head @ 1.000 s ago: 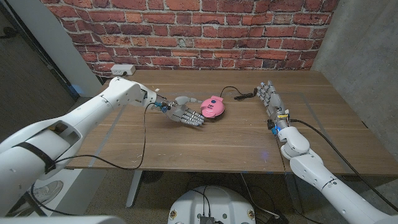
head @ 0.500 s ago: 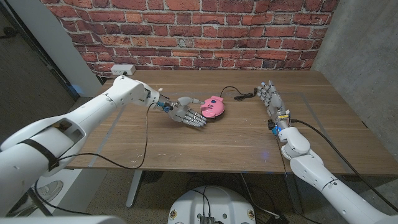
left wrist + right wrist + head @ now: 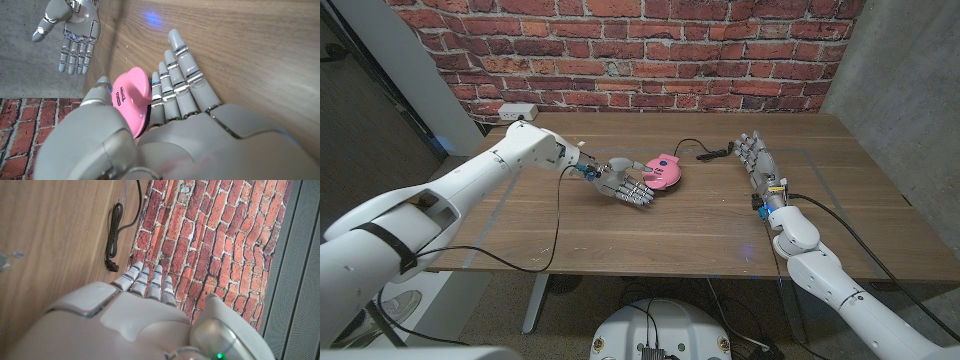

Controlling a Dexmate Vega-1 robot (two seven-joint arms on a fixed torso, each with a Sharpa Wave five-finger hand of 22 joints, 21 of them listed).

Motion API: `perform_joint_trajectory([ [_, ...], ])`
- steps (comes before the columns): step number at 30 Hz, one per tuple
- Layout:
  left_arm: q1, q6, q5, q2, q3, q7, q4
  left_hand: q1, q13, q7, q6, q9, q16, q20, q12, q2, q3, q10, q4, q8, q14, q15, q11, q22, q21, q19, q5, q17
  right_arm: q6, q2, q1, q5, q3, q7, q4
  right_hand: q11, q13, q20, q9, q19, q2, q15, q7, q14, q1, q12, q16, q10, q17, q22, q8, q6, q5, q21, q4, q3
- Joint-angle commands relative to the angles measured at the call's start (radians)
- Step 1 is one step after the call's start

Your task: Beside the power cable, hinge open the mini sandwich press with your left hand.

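Note:
The pink mini sandwich press [image 3: 663, 170] sits mid-table with its lid down, a dark base under the pink top [image 3: 131, 95]. Its black power cable [image 3: 698, 152] runs back and to the right, ending in a folded bundle [image 3: 116, 235]. My left hand [image 3: 626, 183] is at the press's left side, fingers stretched out along the table beside it. In the left wrist view the thumb [image 3: 101, 88] touches the lid's edge and the fingers [image 3: 180, 85] lie past the base. My right hand [image 3: 758, 160] stands at the table's right, fingers straight and apart, holding nothing [image 3: 75, 27].
A white power box [image 3: 518, 110] sits at the table's far left corner against the brick wall [image 3: 650, 45]. A concrete wall [image 3: 910, 90] borders the right side. Bare wood [image 3: 670, 230] lies in front of the press.
My left hand has edged slightly right, closer against the press. The press, the cable and my right hand have stayed put.

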Motion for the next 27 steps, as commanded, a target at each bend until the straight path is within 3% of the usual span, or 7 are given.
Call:
perform_joint_trajectory([
  [1,0.029,-0.012,-0.003,0.005,-0.019,0.041,-0.028,0.019,0.005,0.014,0.026,0.002,-0.005,-0.01,0.001,0.0,0.005,0.015,-0.006,0.005,0.017,-0.03,-0.016,0.004,-0.006,-0.002,0.006,0.001,-0.002,-0.005,-0.014,-0.005,0.003,-0.009,-0.014,-0.003,0.004,0.002,0.003,0.007,-0.004,-0.004,0.0,0.009,-0.006,0.003,0.004,0.012,0.004,0.003,0.0,0.012,0.0,0.008,0.01,0.001],
  [5,0.045,-0.017,-0.014,0.004,-0.036,0.067,-0.037,0.032,0.006,0.005,0.048,0.002,-0.004,-0.013,0.003,0.022,0.016,0.034,-0.003,0.008,0.032,-0.04,-0.026,0.005,-0.009,-0.007,0.007,0.005,-0.003,-0.008,-0.021,-0.009,0.005,-0.016,-0.023,-0.002,0.004,0.001,0.003,0.007,-0.004,-0.004,0.001,0.008,-0.006,0.003,0.004,0.013,0.004,0.003,0.0,0.012,0.0,0.008,0.01,0.001],
  [9,0.065,-0.012,-0.034,0.002,-0.059,0.101,-0.05,0.043,0.008,0.005,0.055,0.004,-0.006,-0.011,-0.001,0.07,0.034,0.045,0.011,0.003,0.036,-0.042,-0.036,0.008,-0.012,-0.013,0.008,0.01,-0.005,-0.011,-0.028,-0.012,0.008,-0.023,-0.031,-0.002,0.004,0.001,0.003,0.007,-0.004,-0.005,0.001,0.008,-0.006,0.003,0.004,0.012,0.004,0.003,0.0,0.012,0.0,0.008,0.01,0.001],
  [11,0.069,-0.005,-0.042,0.002,-0.065,0.115,-0.055,0.044,0.009,0.01,0.044,0.005,-0.009,-0.003,-0.009,0.103,0.043,0.035,0.023,-0.005,0.031,-0.034,-0.028,0.01,-0.016,-0.026,0.008,0.013,-0.006,-0.012,-0.031,-0.013,0.009,-0.025,-0.035,-0.002,0.004,0.001,0.003,0.007,-0.004,-0.005,0.001,0.008,-0.006,0.003,0.004,0.012,0.004,0.003,0.0,0.012,0.0,0.008,0.01,0.001],
  [13,0.07,0.001,-0.043,0.002,-0.065,0.125,-0.059,0.045,0.01,0.002,0.053,0.006,-0.006,-0.009,-0.009,0.12,0.049,0.044,0.03,-0.006,0.045,-0.046,-0.034,0.01,-0.012,-0.014,0.007,0.013,-0.006,-0.012,-0.034,-0.012,0.01,-0.026,-0.038,-0.002,0.004,0.001,0.003,0.007,-0.004,-0.004,0.0,0.008,-0.007,0.002,0.004,0.012,0.004,0.003,0.0,0.012,0.0,0.008,0.01,0.001],
  [17,0.079,0.014,-0.051,0.002,-0.072,0.155,-0.071,0.049,0.01,0.002,0.055,0.006,-0.007,-0.01,-0.009,0.129,0.055,0.053,0.031,-0.009,0.054,-0.045,-0.034,0.009,-0.011,-0.009,0.005,0.011,-0.004,-0.013,-0.039,-0.013,0.012,-0.029,-0.042,-0.003,0.004,0.0,0.003,0.007,-0.004,-0.005,0.001,0.008,-0.007,0.002,0.004,0.012,0.004,0.003,0.0,0.012,0.0,0.008,0.01,0.001],
  [27,0.081,0.028,-0.046,-0.013,-0.057,0.198,-0.072,0.083,0.01,-0.025,0.111,0.006,-0.006,-0.024,-0.005,0.113,0.072,0.104,0.008,-0.002,0.11,-0.079,-0.077,0.007,-0.007,0.011,0.0,0.002,-0.007,-0.017,-0.049,-0.017,0.015,-0.034,-0.051,-0.002,0.004,0.0,0.003,0.007,-0.004,-0.005,0.0,0.008,-0.007,0.002,0.003,0.011,0.004,0.003,-0.001,0.011,0.001,0.008,0.009,0.002],
])
